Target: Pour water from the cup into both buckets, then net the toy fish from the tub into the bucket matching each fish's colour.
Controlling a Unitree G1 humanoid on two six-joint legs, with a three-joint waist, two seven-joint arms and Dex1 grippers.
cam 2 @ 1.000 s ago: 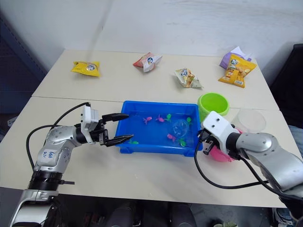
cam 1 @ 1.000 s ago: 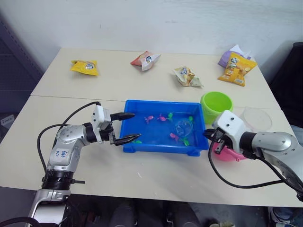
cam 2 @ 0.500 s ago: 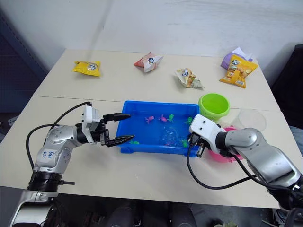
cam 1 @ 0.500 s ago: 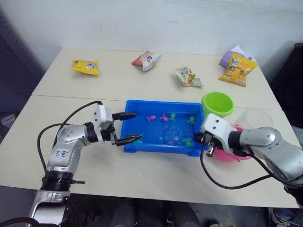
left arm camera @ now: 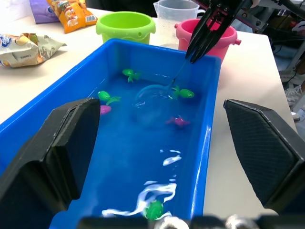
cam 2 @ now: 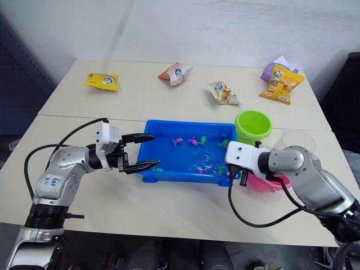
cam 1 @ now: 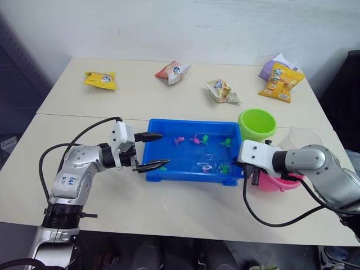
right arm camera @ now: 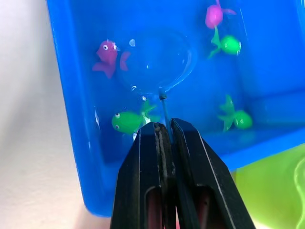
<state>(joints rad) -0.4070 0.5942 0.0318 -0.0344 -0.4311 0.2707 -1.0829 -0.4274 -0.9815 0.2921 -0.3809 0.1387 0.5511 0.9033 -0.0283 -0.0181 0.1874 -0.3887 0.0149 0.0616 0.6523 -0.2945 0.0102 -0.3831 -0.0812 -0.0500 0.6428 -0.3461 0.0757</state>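
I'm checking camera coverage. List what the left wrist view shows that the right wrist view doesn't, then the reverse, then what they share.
Left wrist view, not the right: the clear jug, snack bags, the open left gripper and a green fish close by that gripper. Right wrist view, not the left: a close top-down look at the right gripper shut on the net's stick. Both: the blue tub, the net with its hoop underwater, a pink fish and other green ones.

The blue tub (cam 1: 191, 175) holds water, pink and green fish (right arm camera: 108, 53) and the net (right arm camera: 155, 59), beside green (cam 1: 257, 124) and pink buckets (cam 1: 274, 183).
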